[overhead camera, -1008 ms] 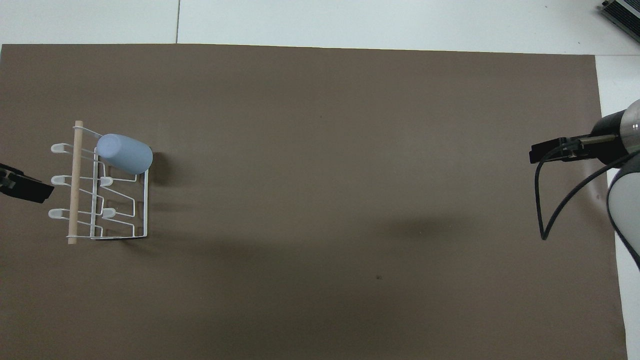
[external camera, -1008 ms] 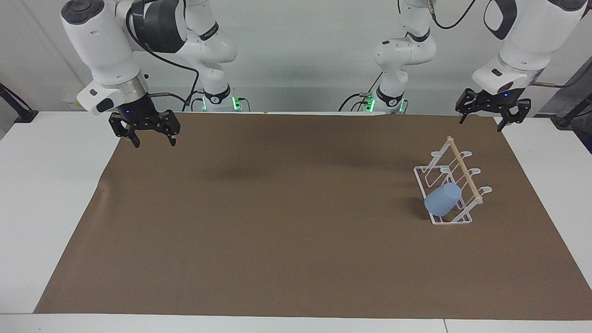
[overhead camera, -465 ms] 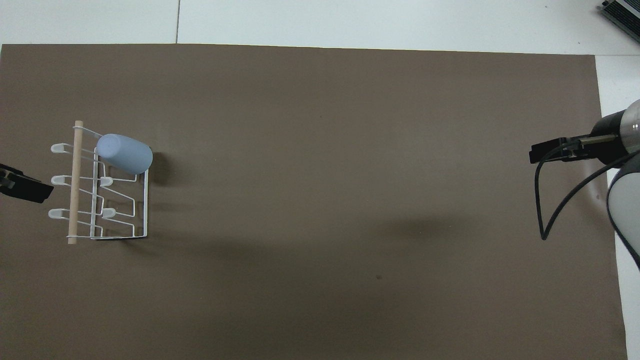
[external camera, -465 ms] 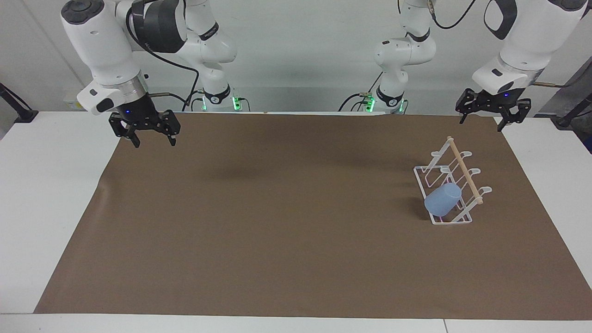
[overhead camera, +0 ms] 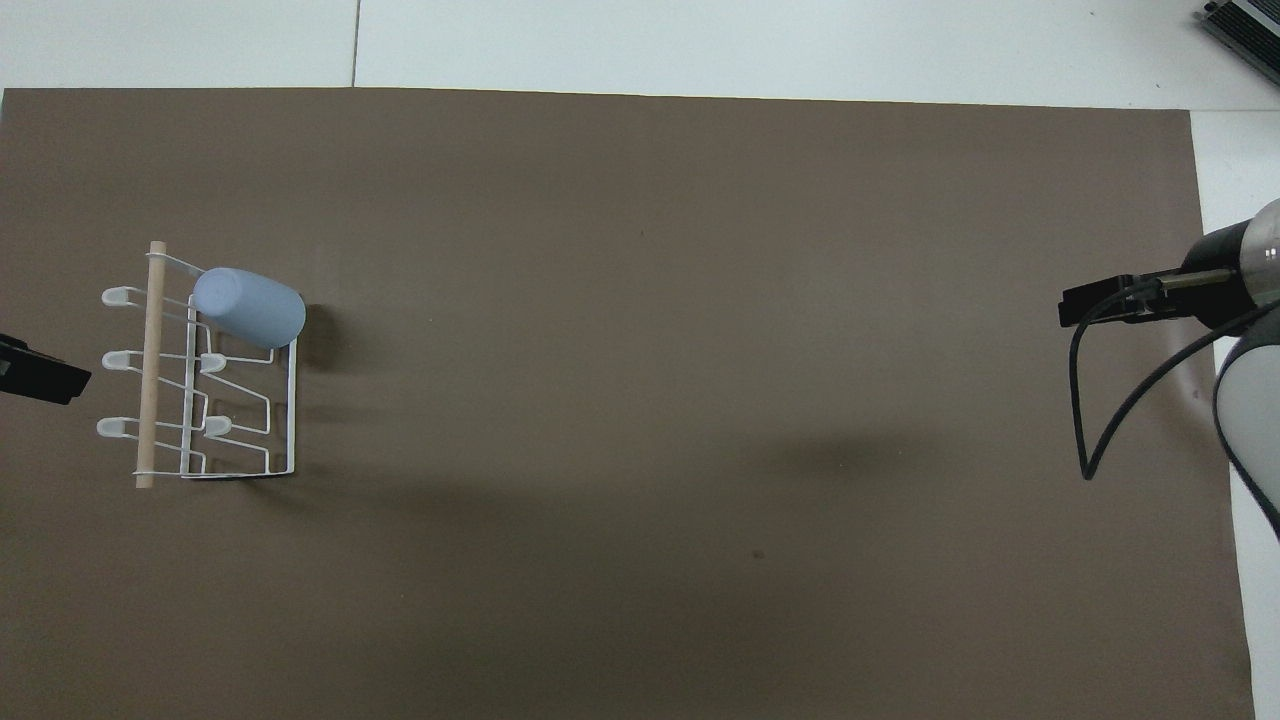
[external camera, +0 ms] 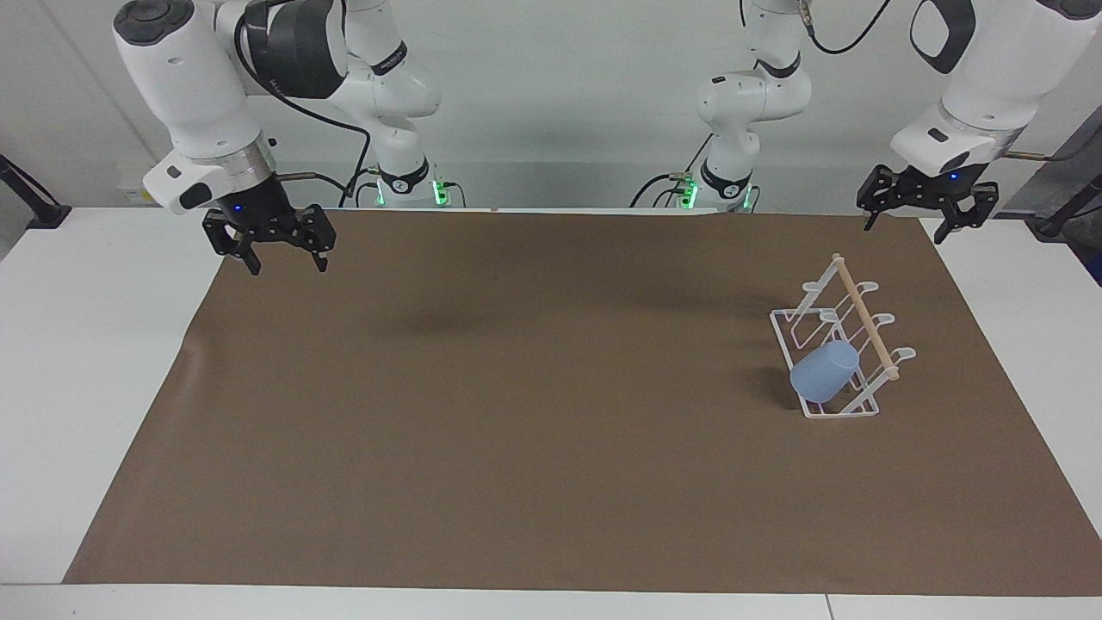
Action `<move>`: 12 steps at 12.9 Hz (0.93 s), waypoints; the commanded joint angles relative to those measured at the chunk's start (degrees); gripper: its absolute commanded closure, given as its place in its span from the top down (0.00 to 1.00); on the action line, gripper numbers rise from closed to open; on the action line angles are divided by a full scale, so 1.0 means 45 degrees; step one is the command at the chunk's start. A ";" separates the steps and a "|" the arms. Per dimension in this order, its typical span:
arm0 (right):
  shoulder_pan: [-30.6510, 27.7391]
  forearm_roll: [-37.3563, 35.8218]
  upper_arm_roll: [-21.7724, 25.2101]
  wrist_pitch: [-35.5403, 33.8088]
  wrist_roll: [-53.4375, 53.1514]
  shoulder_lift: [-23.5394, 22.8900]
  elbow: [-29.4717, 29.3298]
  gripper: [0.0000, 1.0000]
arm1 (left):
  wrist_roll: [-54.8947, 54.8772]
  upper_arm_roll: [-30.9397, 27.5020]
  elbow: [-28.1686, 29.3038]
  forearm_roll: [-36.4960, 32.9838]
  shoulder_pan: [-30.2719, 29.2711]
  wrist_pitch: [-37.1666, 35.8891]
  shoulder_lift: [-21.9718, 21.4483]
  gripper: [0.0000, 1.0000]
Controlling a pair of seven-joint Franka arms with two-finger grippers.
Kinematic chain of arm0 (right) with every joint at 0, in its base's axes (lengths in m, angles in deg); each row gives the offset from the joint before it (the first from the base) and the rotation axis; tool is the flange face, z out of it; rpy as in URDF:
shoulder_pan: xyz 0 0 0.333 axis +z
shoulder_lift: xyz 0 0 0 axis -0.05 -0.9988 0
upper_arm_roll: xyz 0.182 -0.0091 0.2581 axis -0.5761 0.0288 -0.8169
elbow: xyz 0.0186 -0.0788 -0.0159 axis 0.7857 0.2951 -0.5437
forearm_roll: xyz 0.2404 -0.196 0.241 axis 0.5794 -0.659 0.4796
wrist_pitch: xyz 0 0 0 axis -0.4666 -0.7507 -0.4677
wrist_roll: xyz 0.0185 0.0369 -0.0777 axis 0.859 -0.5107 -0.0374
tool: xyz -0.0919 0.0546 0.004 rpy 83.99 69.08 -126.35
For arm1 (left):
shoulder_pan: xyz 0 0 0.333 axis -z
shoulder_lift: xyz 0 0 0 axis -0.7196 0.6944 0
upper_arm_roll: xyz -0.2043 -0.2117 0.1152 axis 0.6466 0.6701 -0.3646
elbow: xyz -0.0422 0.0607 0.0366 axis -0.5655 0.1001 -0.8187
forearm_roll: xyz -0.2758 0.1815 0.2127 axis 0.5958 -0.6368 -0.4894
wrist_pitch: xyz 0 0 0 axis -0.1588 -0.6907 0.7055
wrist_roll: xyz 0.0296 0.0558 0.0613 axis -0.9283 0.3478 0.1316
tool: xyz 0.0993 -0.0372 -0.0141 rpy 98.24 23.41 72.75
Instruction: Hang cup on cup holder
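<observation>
Small light-blue plastic cup (external camera: 824, 371) hung tilted on a slanted loop of the white wire cup holder (external camera: 839, 344) with wooden dowel, long axis slanting, closed base pointed up toward the dowel, left gripper (external camera: 927, 213) and right gripper (external camera: 277, 249) held spread, empty, over the brown mat (external camera: 516, 413) corners.

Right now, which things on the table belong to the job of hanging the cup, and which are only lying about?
For the job:
- cup, tilted on a wire loop of the rack
- cup holder, toward the left arm's end
- left gripper, open, holding nothing
- right gripper, open, waiting

Only there:
- brown mat covering the table
</observation>
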 commanded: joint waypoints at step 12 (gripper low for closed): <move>-0.0068 0.0287 0.0011 -0.0112 -0.0108 0.0213 0.0173 1.00 | 0.2570 -0.1392 -0.1295 0.1243 0.1117 -0.0772 0.0365 1.00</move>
